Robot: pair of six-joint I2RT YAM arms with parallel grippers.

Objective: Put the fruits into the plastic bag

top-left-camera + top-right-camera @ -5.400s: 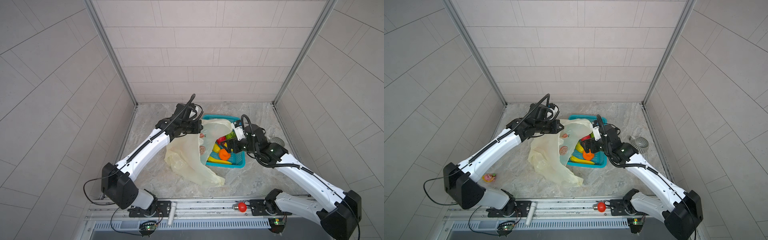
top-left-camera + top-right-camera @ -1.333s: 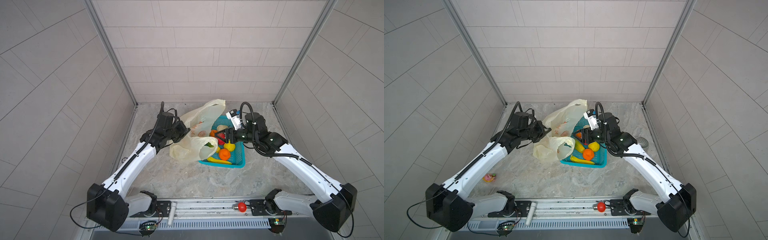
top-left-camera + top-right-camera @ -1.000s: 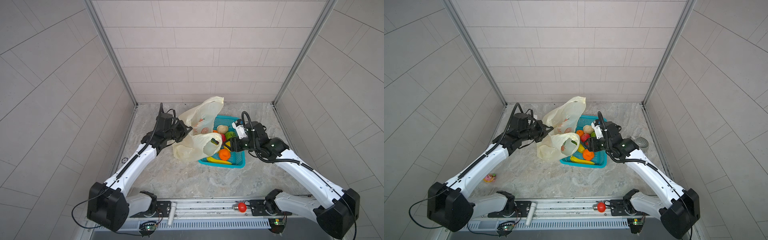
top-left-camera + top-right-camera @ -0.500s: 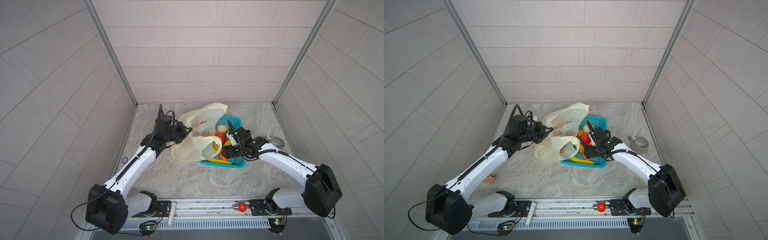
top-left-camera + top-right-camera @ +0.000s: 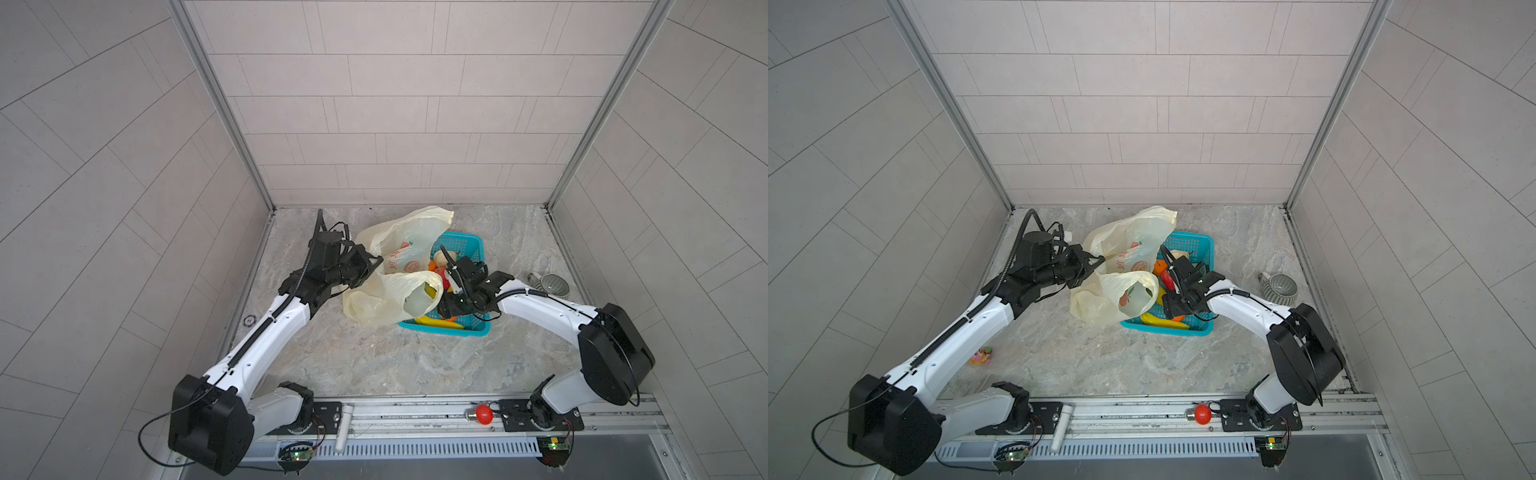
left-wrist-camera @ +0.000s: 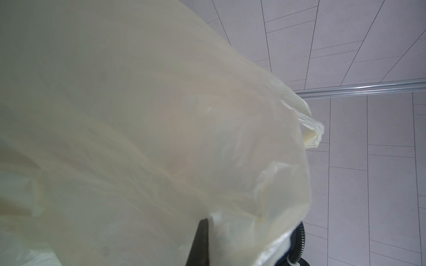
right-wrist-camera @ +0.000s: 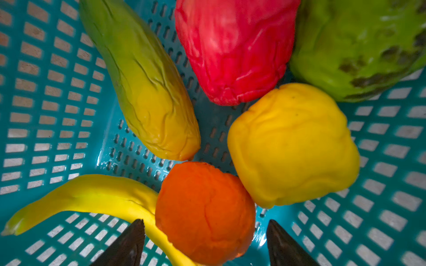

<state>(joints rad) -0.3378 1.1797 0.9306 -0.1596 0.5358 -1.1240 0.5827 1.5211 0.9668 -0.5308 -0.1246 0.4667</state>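
Step in hand: picking the next fruit out of the basket.

The right gripper point(image 7: 205, 221) is down inside the teal perforated basket point(image 7: 53, 119). Its jaws are spread, one on each side of the orange fruit point(image 7: 205, 207), and we see no squeeze on it yet. The banana point(image 7: 92, 195) touches the orange fruit. The yellow lemon-like fruit point(image 7: 292, 145), red fruit point(image 7: 235, 46), green fruit point(image 7: 357, 46) and long green-yellow fruit point(image 7: 143, 87) lie close by. All six rest on the basket floor.

The left gripper point(image 5: 371, 266) is clenched on the edge of the plastic bag point(image 5: 386, 295). The bag lies against the basket's left side in both top views, its mouth turned toward the fruits. We cannot tell whether the yellow patch in that mouth is a fruit.

Next move, as we judge it: close on the orange fruit, lift it clear of the basket wall, carry it to the bag mouth and release it well inside. The banana may get pinched along with it.
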